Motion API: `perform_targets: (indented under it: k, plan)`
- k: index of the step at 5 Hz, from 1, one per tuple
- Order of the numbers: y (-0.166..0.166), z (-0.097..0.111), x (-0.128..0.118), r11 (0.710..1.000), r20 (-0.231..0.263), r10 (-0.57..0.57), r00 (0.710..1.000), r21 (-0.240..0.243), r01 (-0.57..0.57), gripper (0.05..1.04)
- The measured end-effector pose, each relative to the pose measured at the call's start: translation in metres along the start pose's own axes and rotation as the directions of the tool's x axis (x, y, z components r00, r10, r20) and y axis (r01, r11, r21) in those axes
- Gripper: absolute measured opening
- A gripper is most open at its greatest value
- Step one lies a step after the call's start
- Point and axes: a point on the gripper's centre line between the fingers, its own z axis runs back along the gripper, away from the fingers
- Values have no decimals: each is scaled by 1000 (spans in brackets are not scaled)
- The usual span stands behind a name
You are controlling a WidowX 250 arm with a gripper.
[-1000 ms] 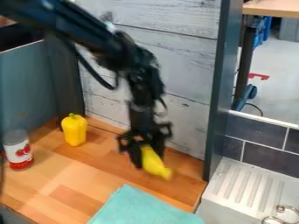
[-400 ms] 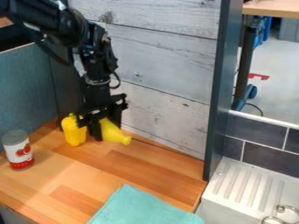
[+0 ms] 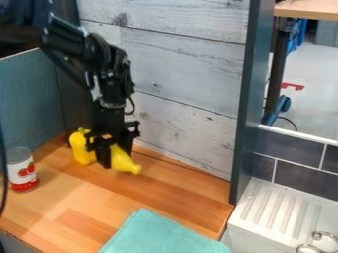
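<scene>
yellow pepper [image 3: 80, 148], teal cloth [image 3: 163, 236], red-and-white can [image 3: 22, 172], grey-white planks [image 3: 185, 64], black fingers [image 3: 117, 152]

Fairly bright, diffuse light fills the scene, lying evenly over the pale plank wall [image 3: 188, 69]. The desk [image 3: 99, 197] carries a soft, pale sheen towards its left side, without hard-edged shadows. The ribbed white drainer [image 3: 277, 210] is among the brightest surfaces, its ridges picked out by gentle shading. The upper left corner sinks into near black, where the arm [image 3: 69, 39] loses much detail; the gripper [image 3: 116, 150] too is very dark.
</scene>
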Motion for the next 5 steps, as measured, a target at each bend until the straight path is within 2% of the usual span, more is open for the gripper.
perform_targets:
  k: [1,3,4,5]
  plan:
    - [-3,-16,0,1000,-23,10,1000,29,-9,600]
    - [-12,-24,-1,1000,-45,6,999,3,-6,600]
    - [-12,-25,-4,1000,-70,8,998,12,-7,652]
    - [-13,-25,-6,1000,-83,2,997,10,-1,922]
